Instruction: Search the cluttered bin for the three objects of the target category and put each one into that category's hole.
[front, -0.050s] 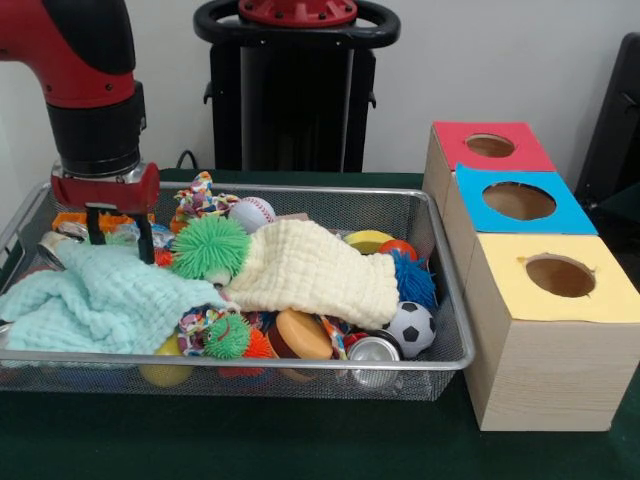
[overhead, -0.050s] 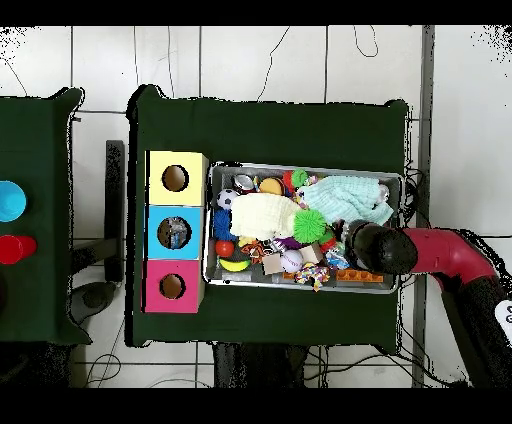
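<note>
The green table (front, -0.050s: 300, 450) carries a wire mesh bin (front, -0.050s: 445, 300) and, just beside the bin's end, a row of 3 wooden boxes topped with a yellow hole (front, -0.050s: 560, 276), a blue hole (front, -0.050s: 519, 201) and a red hole (front, -0.050s: 490, 146). The red and black arm (front, -0.050s: 90, 90) hangs over the bin's opposite end. Its gripper (front, -0.050s: 120, 240) has 2 dark fingers (front, -0.050s: 145, 238) spread apart, empty, tips just above a mint cloth (front, -0.050s: 100, 295). A cream cloth (front, -0.050s: 310, 270) drapes the middle clutter, beside a green spiky ball (front, -0.050s: 208, 247), a soccer ball (front, -0.050s: 410, 328) and a baseball (front, -0.050s: 252, 213).
</note>
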